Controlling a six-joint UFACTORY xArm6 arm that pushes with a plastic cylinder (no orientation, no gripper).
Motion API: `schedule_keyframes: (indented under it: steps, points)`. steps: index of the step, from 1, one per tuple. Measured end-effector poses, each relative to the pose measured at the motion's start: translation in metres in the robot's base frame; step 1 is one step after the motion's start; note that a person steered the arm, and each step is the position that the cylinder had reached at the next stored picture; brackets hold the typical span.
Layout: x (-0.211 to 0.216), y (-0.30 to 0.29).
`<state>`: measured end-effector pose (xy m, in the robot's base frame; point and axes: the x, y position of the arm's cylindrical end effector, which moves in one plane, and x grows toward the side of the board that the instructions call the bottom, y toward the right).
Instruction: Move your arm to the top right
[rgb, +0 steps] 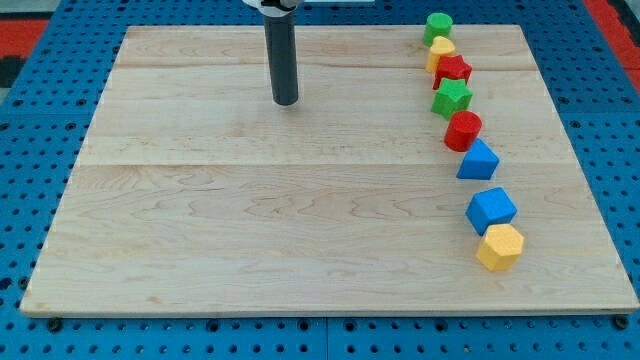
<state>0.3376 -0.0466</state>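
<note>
My tip (286, 101) stands on the wooden board (250, 220) in its upper middle, well to the left of all the blocks. The blocks form a column down the view's right: a green cylinder (437, 27) at the top, a yellow block (441, 50) below it, a red star-shaped block (453, 71), a green star-shaped block (452, 97), a red cylinder (463, 130), a blue triangular block (479, 160), a blue cube (491, 209) and a yellow hexagonal block (500, 246) at the bottom.
The board lies on a blue perforated base (40, 60) that surrounds it on all sides. The arm's white mount (277, 5) shows at the view's top edge above the rod.
</note>
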Motion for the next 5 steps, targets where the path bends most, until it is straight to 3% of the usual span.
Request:
schedule_keyframes:
  steps: [2, 3, 4, 5]
  points:
    - [-0.021, 0.011]
    - [-0.112, 0.046]
    - [-0.145, 0.061]
    - [-0.145, 0.070]
